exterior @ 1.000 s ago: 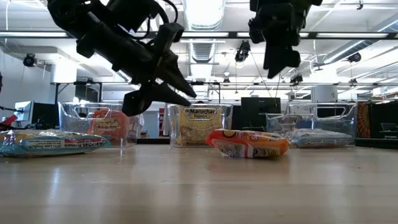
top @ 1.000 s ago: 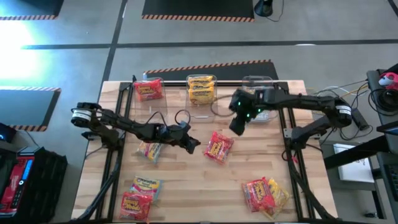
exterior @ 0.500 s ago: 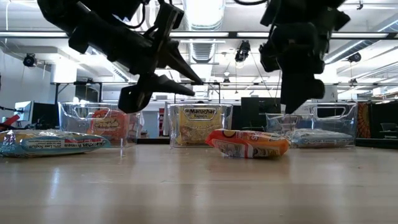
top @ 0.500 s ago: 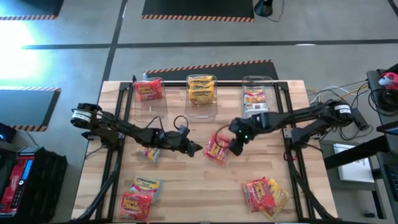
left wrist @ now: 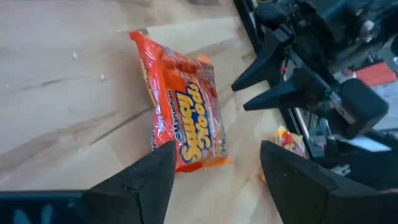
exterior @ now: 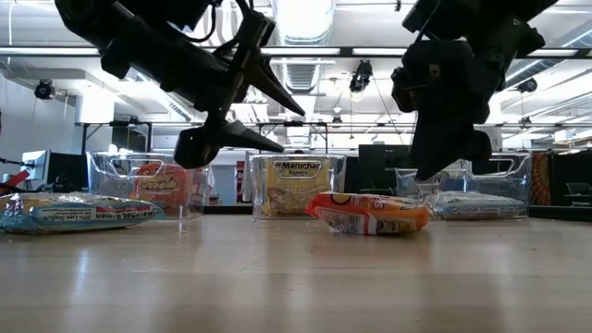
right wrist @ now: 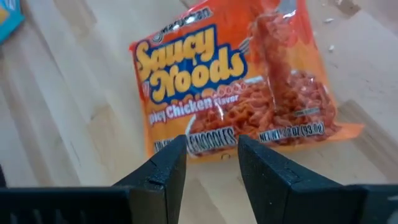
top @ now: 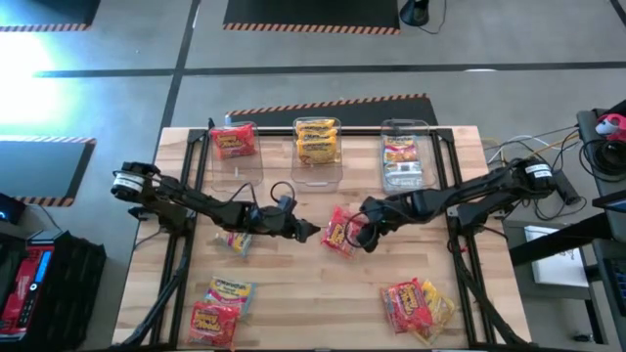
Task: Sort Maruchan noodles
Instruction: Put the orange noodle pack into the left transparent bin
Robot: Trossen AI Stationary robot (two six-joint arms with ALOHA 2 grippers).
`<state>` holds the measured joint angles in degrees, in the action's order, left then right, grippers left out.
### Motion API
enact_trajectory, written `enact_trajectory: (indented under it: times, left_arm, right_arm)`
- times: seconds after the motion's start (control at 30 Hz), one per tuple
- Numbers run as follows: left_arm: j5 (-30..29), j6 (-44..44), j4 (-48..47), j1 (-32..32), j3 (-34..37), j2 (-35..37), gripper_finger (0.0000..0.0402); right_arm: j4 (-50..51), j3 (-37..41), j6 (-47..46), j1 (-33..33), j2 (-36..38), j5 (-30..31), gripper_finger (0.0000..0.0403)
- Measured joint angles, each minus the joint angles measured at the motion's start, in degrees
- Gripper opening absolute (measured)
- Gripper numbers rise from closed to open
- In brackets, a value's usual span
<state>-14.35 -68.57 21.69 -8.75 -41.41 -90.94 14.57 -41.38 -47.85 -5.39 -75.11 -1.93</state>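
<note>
Counter: light wooden top with a dark frame along its side edges, carrying all items.

Left arm: reaches in from the counter's left edge toward the centre. Left gripper is raised above the surface, fingers spread apart and grasping nothing, just beside the red packet.

Right arm: reaches in from the right edge toward the centre. Right gripper is low over the red packet's right side; its fingers stand a narrow gap apart at the packet's edge and nothing is clamped between them.

Three clear bins along the far edge: left bin holds a red packet; middle bin holds yellow packets; right bin holds multicoloured packets.

Loose Maruchan noodles, by group:
- Pile near the near-right corner, red and yellow packets overlapping.
- Pile near the near-left corner, a multicoloured packet over a red one.
- Red packet at the counter's centre, lying flat, label "Saucy Noods" face up, between the two grippers.
- Multicoloured packet left of centre, partly hidden under the left arm.
</note>
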Motion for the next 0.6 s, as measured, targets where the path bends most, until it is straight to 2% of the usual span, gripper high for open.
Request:
enact_trajectory:
  times: [0.2,0.4,0.6]
  left_arm:
    - [-1.3,-1.6,1.7,-0.1,0.0,-1.0,0.0217]
    - [-1.2,-2.8,6.9,-0.1,-1.5,-7.5,0.0217]
    - [-0.6,-2.6,9.3,0.1,-4.5,-12.4,0.0217]
  right_arm:
    - [-2.2,2.9,-3.8,0.0,0.0,2.6,0.0132]
    - [-6.6,5.5,-7.4,-0.7,-0.1,2.8,0.0132]
    - [-6.7,5.7,-7.9,-1.0,-0.1,5.1,0.0132]
